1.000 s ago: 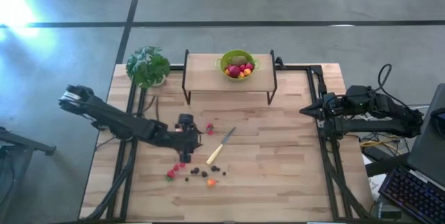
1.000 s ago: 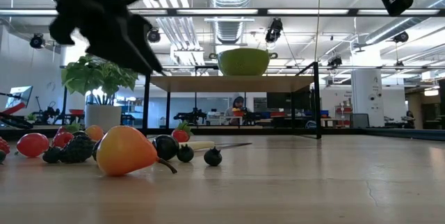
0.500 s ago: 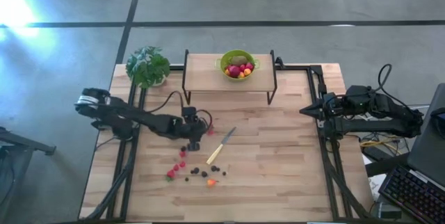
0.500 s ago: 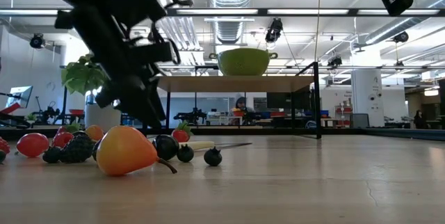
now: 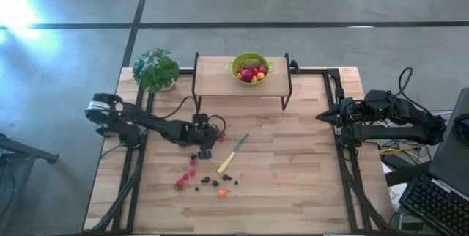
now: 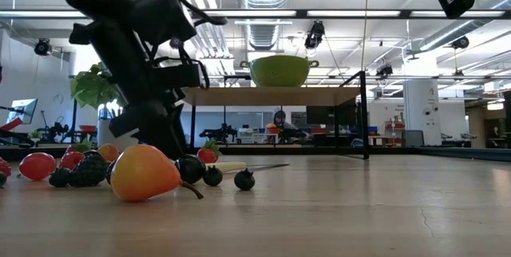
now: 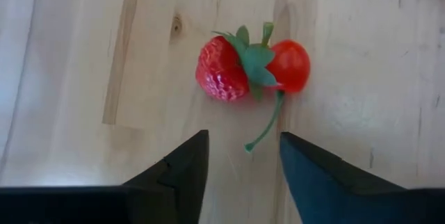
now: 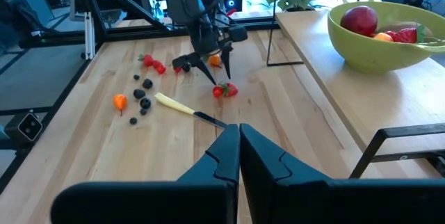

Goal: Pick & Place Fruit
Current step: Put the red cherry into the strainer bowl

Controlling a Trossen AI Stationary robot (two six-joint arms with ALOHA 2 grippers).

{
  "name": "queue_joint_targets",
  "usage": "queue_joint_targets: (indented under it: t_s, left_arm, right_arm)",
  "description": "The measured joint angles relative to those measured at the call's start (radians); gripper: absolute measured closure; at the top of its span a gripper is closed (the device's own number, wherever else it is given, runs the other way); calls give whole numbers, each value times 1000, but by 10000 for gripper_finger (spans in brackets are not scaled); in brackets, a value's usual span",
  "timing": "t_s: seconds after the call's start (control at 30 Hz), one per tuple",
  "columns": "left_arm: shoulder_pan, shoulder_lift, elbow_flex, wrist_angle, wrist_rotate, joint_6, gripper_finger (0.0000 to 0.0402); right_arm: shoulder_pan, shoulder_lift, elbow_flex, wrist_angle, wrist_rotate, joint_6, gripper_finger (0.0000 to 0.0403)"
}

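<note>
A red strawberry [image 7: 221, 78] and a small round red fruit [image 7: 288, 65] with a green stem lie side by side on the wooden table [image 5: 293, 170]. My left gripper [image 7: 243, 158] hangs just short of them, tilted downward and open; the stem's tip lies between its fingertips, and they do not touch it. In the high view that gripper [image 5: 212, 136] stands left of the strawberry [image 5: 221, 135]. More small fruit [image 5: 201, 182] lies scattered nearer the front edge. My right gripper [image 8: 238, 147] waits shut, raised at the table's right side.
A pale-handled knife [image 5: 233, 154] lies right of the left gripper. A green bowl [image 5: 250, 67] holding fruit stands on a raised shelf [image 5: 212, 82] at the table's far side. A potted plant [image 5: 155, 69] stands at the far left corner.
My left gripper has come down close to the table and swung toward the far edge and the strawberry, tipping more steeply downward. The fruit has not moved.
</note>
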Motion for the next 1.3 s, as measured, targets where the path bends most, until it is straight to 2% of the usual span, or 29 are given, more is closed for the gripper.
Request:
queue_joint_targets:
  t_s: [0.3,0.57,0.93,1.3]
  left_arm:
    - [0,4,1,5,2,5,314]
    - [0,1,1,10,73,6,390]
    - [-1,-4,17,3,74,21,397]
    - [-2,-65,182,-41,117,70,399]
  right_arm:
    - [0,0,0,0,0,0,394]
    - [0,0,0,0,0,0,394]
    - [0,0,0,0,0,0,394]
    - [0,0,0,0,0,0,394]
